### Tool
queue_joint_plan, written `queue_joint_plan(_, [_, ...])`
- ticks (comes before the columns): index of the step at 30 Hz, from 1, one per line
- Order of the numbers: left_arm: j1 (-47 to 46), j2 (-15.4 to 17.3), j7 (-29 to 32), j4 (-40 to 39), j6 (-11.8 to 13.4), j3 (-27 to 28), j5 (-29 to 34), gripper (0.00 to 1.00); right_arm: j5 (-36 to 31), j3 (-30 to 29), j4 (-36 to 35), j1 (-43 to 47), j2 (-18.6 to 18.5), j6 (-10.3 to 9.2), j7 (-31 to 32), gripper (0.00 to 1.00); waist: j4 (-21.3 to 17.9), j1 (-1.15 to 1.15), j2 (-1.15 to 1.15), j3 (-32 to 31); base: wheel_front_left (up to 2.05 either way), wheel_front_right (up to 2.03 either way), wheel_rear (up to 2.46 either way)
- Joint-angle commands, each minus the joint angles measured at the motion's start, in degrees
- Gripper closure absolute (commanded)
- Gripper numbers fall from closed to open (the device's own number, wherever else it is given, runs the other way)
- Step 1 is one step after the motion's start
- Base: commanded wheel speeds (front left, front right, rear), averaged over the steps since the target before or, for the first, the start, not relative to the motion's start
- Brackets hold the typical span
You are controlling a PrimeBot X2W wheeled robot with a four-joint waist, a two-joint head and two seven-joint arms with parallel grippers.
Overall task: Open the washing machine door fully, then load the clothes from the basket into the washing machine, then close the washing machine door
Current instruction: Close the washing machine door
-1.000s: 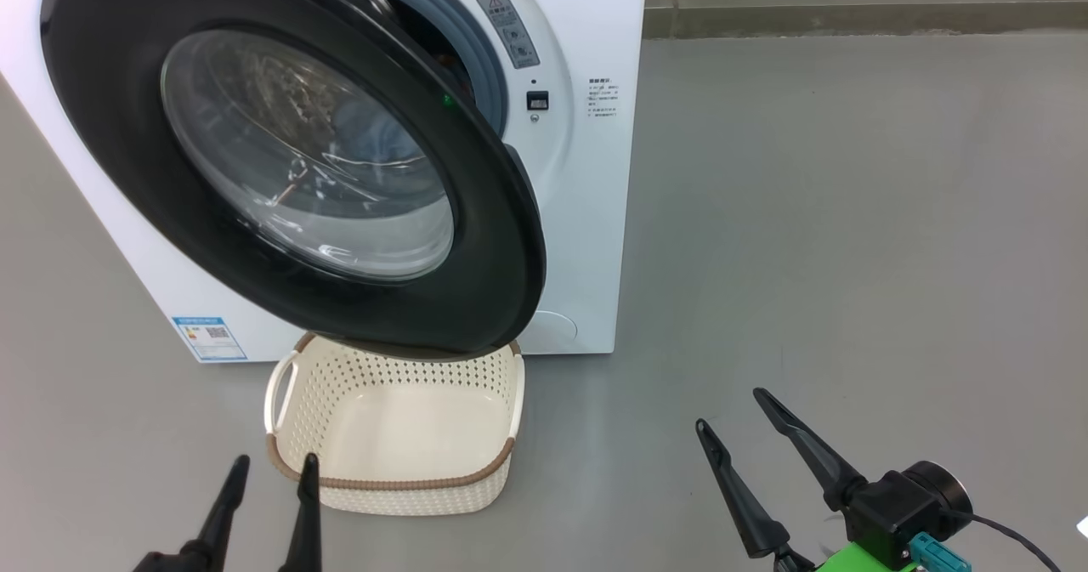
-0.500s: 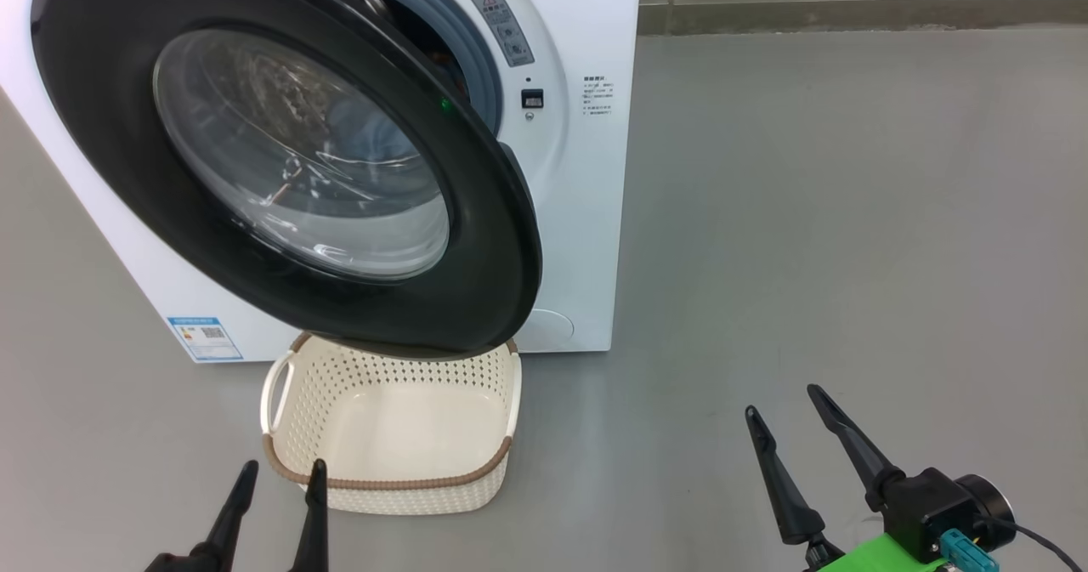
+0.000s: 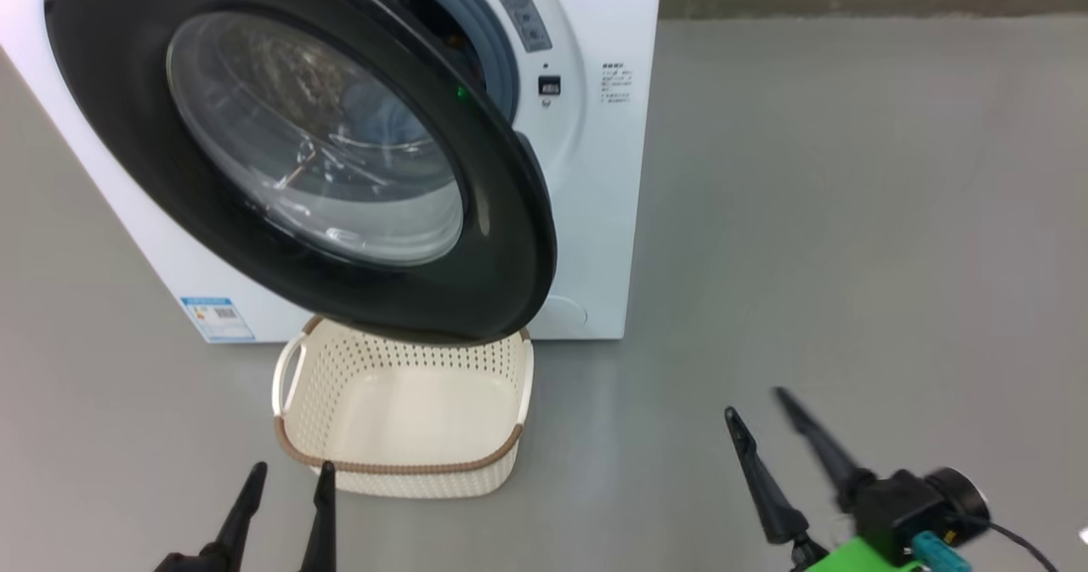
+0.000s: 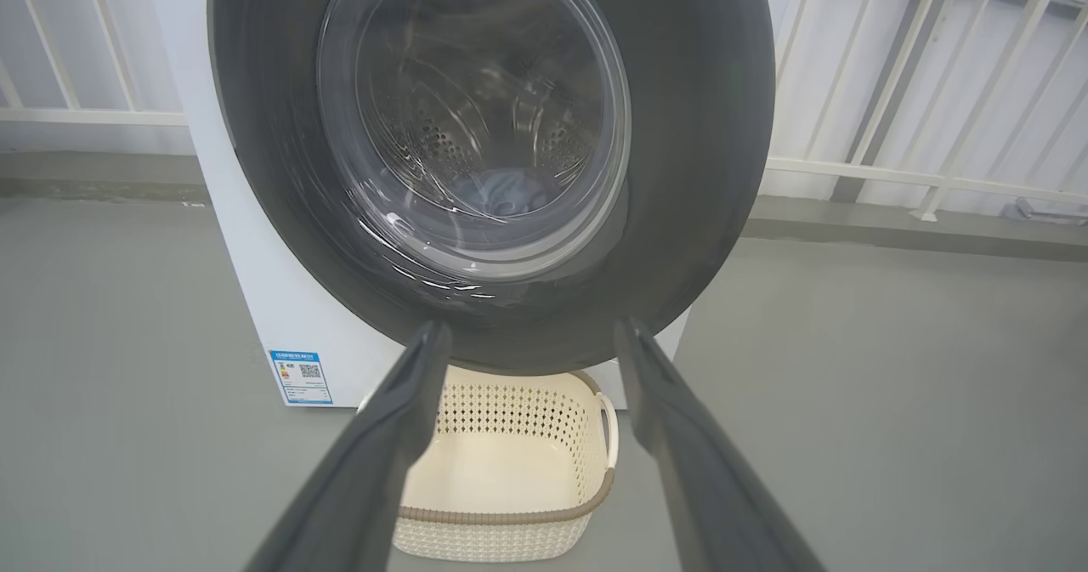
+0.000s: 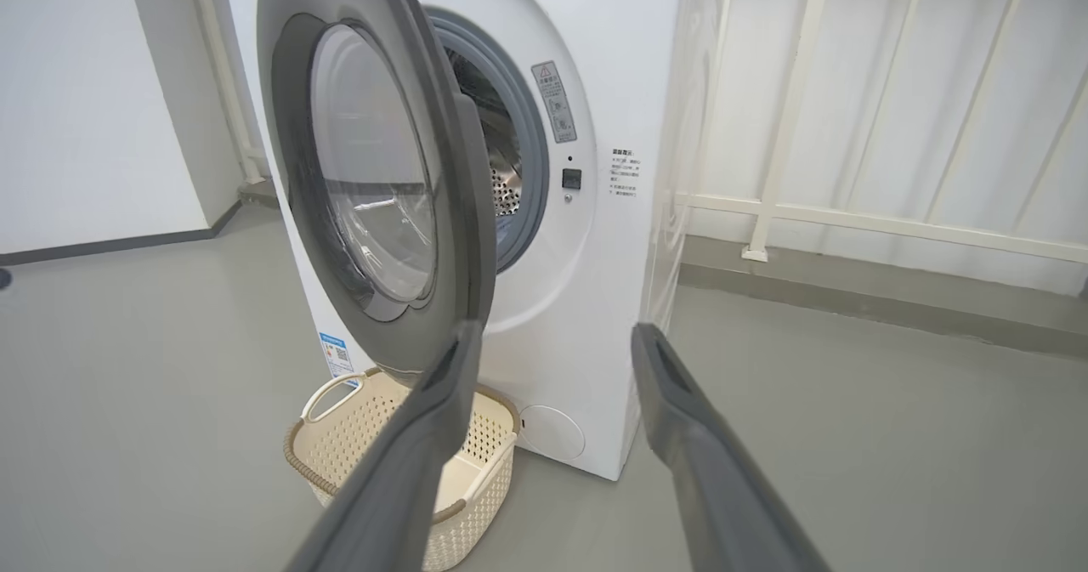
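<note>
Under half-open washing machine door (image 3: pixel 501 215), basket (image 3: pixel 399 467) seen empty; clothes (image 3: pixel 378 117) glimpsed inside through glass. Since half second ago right gripper (image 3: pixel 755 401) shifted doorward, blurred; left gripper (image 3: pixel 292 466) parked. Both fingers spread, nothing held. Closing judged started.

Glossy black door rim (image 3: pixel 510 240), clear glass bowl (image 3: pixel 314 138), perforated plastic basket (image 3: pixel 408 478)
</note>
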Motion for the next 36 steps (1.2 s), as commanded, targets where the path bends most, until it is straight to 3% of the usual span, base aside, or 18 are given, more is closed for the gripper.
queue_joint_plan(1, [-2.56, 0.01, -0.37, -1.33, -0.15, 1.35, 1.05, 0.0, 0.18, 3.48, -2.36, -2.96, -1.41, 0.09, -0.69, 1.0, 0.87, 0.0, 0.0, 1.69, 0.0, 0.0, 0.0])
queue_joint_plan(14, [-8.12, -1.35, -0.37, -1.43, -0.15, -2.33, 2.08, 0.0, 5.64, 21.77, -2.69, -22.29, -17.68, 0.09, -0.69, 1.0, 6.25, 0.0, 0.0, 12.05, 0.0, 0.0, 0.0])
queue_joint_plan(25, [-11.82, -1.41, -0.37, -2.01, 2.84, -7.87, -1.74, 0.0, 11.07, 31.29, 0.82, -36.64, -24.57, 0.09, -0.69, 1.0, 11.46, 0.0, 0.0, 18.25, 0.0, 0.0, 0.0])
queue_joint_plan(36, [-13.69, -1.42, -0.37, -3.37, 5.25, -11.3, -3.99, 0.0, 16.12, 38.2, 5.53, -47.09, -28.17, 0.09, -0.69, 1.0, 15.15, 0.0, 0.0, 22.64, 0.0, 0.0, 0.0])
